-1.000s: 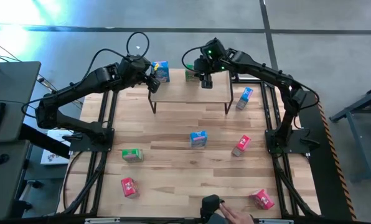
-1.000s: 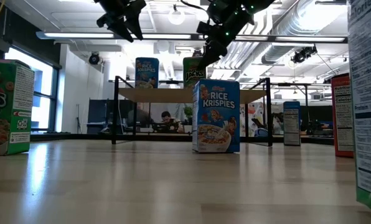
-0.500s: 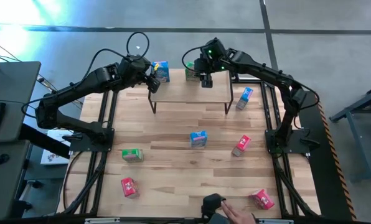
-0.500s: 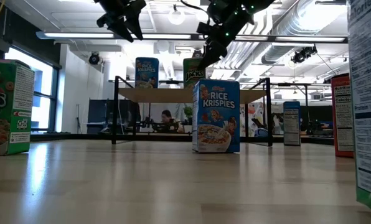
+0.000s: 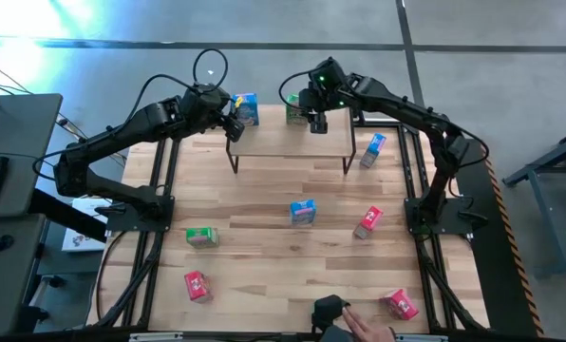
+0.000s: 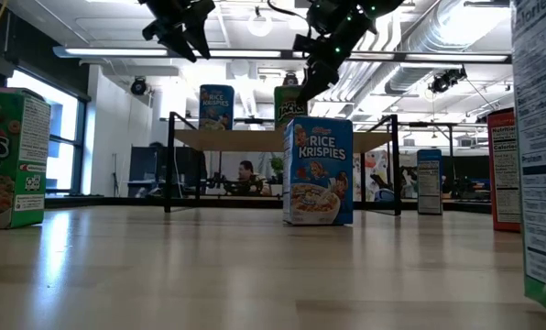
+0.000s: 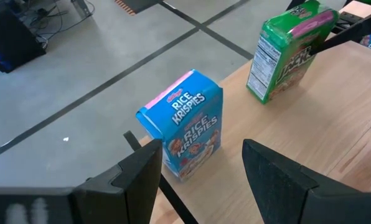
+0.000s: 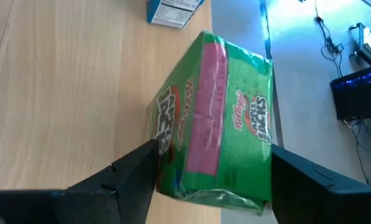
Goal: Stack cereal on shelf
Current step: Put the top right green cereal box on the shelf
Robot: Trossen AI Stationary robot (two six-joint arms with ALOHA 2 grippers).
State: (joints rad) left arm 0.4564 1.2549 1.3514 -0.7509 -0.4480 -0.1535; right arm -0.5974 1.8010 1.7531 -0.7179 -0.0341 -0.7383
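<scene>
The right gripper (image 5: 315,118) is held above the far edge of the shelf (image 5: 292,142), with its jaws parted on either side of the green cereal box (image 8: 216,146). In the right wrist view both dark fingers (image 8: 132,174) are seen just beside the box's two faces; whether they press on it or stand slightly off cannot be told. The left gripper (image 5: 234,123) is held over the shelf's far left corner, its jaws open and empty, with a blue cereal box (image 7: 184,127) standing just ahead of them.

The shelf is placed at the far edge of the table (image 5: 264,256), a light plank surface. A second blue box (image 5: 303,212) is seen near the table's middle, a third blue box (image 5: 372,150) near the right edge just beside the shelf, a pink box (image 5: 367,222) toward the right edge, another green box (image 5: 201,237) toward the left edge, and two red boxes (image 5: 197,285) near the front edge. A hand (image 5: 359,332) is seen at the front edge. Beyond the table, a grey floor, ceiling ducts and windows are shown.

The green box stands upright on the shelf, with a pink top flap and a printed front. The blue box on the shelf is also upright, marked "Rice Krispies".
</scene>
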